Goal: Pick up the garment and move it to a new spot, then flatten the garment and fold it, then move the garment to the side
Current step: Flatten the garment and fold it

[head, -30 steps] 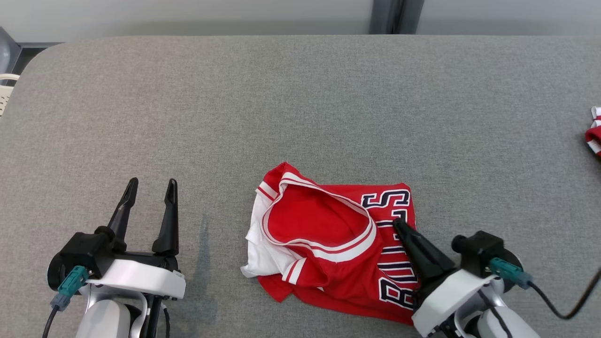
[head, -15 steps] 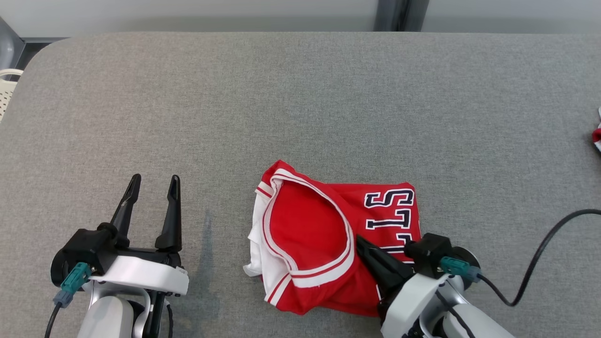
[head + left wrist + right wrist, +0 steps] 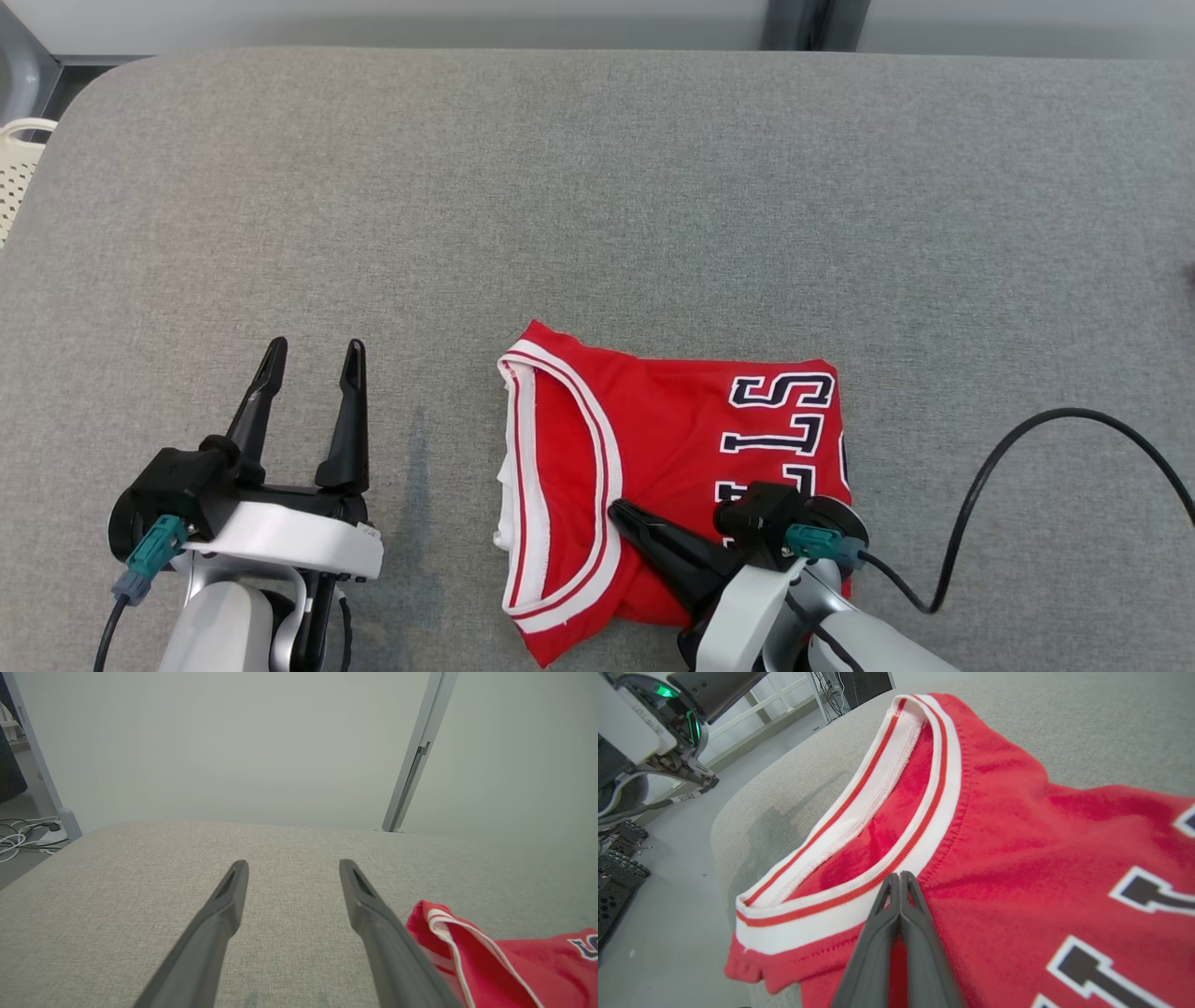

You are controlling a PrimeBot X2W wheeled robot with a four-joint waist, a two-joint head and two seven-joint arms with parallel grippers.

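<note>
Near the table's front edge, red jersey lying folded, navy lettering sideways, only an S and two L's are readable, rest kinda buried under right gripper, fingers pressed together at the collar trim, left gripper spread wide, well apart.

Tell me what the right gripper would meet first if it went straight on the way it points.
Probably the white-and-red striped trim band of the red fabric jersey, just ahead of the right gripper.
</note>
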